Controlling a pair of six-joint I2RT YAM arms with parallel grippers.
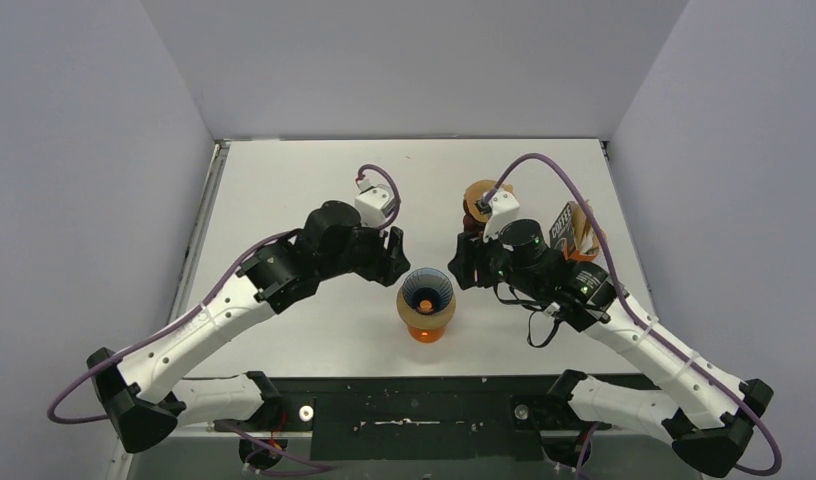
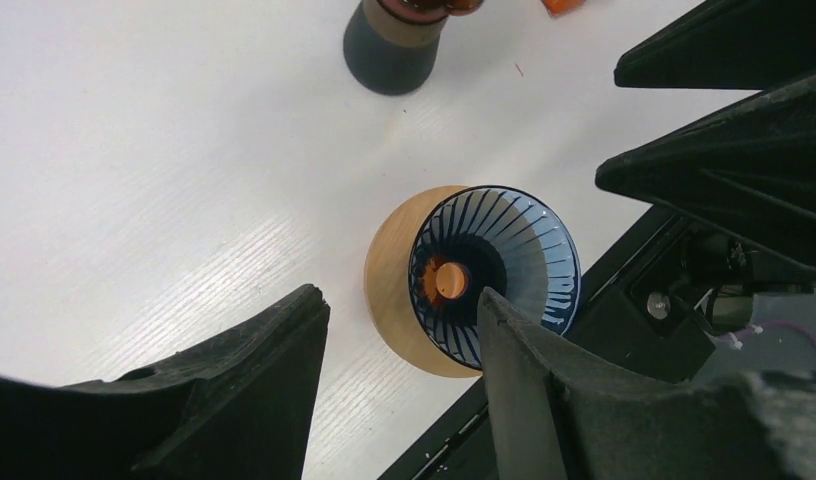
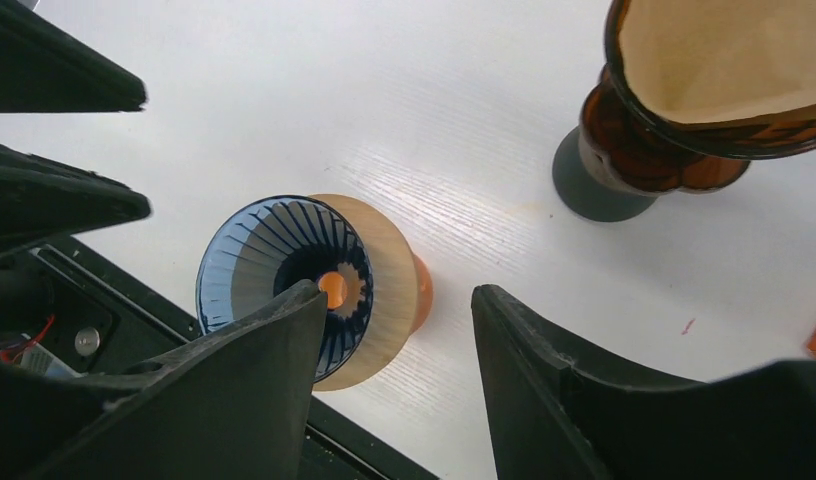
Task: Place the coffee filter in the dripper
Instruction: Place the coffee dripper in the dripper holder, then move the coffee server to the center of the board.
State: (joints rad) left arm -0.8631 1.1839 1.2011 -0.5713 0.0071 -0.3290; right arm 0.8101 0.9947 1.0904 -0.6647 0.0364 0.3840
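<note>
The blue ribbed dripper stands on a wooden collar and an orange base, near the table's front middle; its cone holds nothing. It also shows in the left wrist view and in the right wrist view. A brown paper coffee filter sits in an amber glass holder on a grey foot, behind the right gripper. My left gripper is open and empty, just left of the dripper. My right gripper is open and empty, just right of it.
A packet with printed lettering lies at the right, behind the right arm. The amber holder's grey foot stands about a hand's width behind the dripper. A black strip runs along the near table edge.
</note>
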